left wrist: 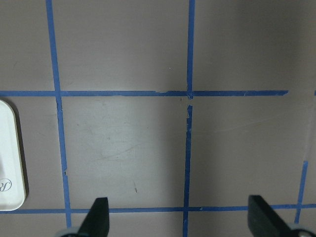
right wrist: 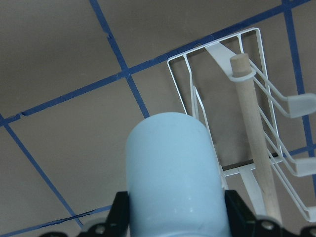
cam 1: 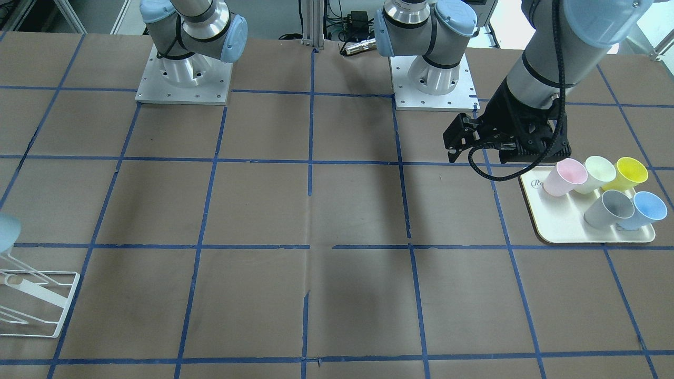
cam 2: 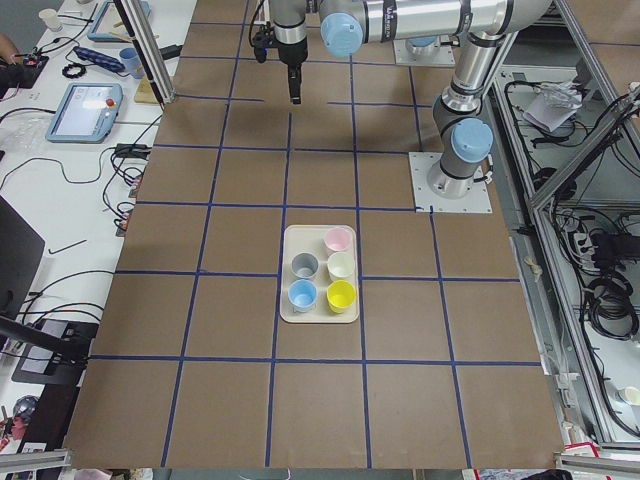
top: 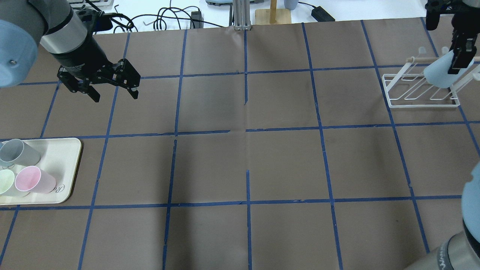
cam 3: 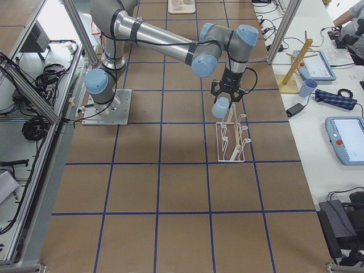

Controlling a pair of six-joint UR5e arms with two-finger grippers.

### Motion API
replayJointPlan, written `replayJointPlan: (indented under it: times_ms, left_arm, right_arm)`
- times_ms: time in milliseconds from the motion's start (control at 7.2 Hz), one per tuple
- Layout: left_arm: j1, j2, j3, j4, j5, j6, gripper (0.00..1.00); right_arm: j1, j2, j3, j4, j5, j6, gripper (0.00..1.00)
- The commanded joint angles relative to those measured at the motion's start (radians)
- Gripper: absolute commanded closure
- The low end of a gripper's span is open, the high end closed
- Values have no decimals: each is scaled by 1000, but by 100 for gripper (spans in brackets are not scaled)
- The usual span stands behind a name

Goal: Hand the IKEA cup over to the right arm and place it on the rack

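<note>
Tumbler of pale-blue tapered plastic [right wrist: 173, 168] is pinched base-first in the right arm's black claw [right wrist: 177, 211], the white wire rack [right wrist: 218, 55] lying just below, to its right.

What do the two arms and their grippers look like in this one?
Both arms, left arm and right arm, are silver-grey tubes with pale blue joint caps. A black ribbed cable runs along the left arm. The left gripper and right gripper are black, two-fingered.
</note>
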Motion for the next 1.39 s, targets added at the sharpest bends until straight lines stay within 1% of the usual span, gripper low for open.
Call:
replayJointPlan:
  times_ms: [0, 139, 278, 417, 556, 833, 972, 1111, 1250]
  left_arm:
    - [-5, 41, 12, -87, 8, -10, 0]
    - [-8, 52, 12, -92, 7, -11, 0]
    - [-34, 55, 12, -93, 7, -13, 0]
    - [-70, 48, -7, -87, 37, -11, 0]
    - [-78, 60, -5, -89, 42, -11, 0]
    - [-78, 69, -10, -89, 48, -13, 0]
    - [-75, 72, -10, -86, 42, -13, 0]
    - [-69, 72, -10, -81, 44, -13, 0]
    - [-68, 72, -10, -80, 44, -13, 0]
  right_arm:
    - [1, 17, 42, -26, -6, 9, 76]
    - [1, 20, 47, -53, -9, 9, 76]
    - [1, 17, 44, -52, -9, 9, 76]
    - [1, 23, 43, -63, -7, 6, 76]
    - [1, 26, 46, -76, -7, 9, 76]
    - [2, 36, 46, -77, 3, 18, 71]
    - [1, 43, 46, -75, 3, 22, 60]
    - [1, 43, 46, -75, 5, 27, 38]
    - [1, 45, 44, -69, 6, 29, 0]
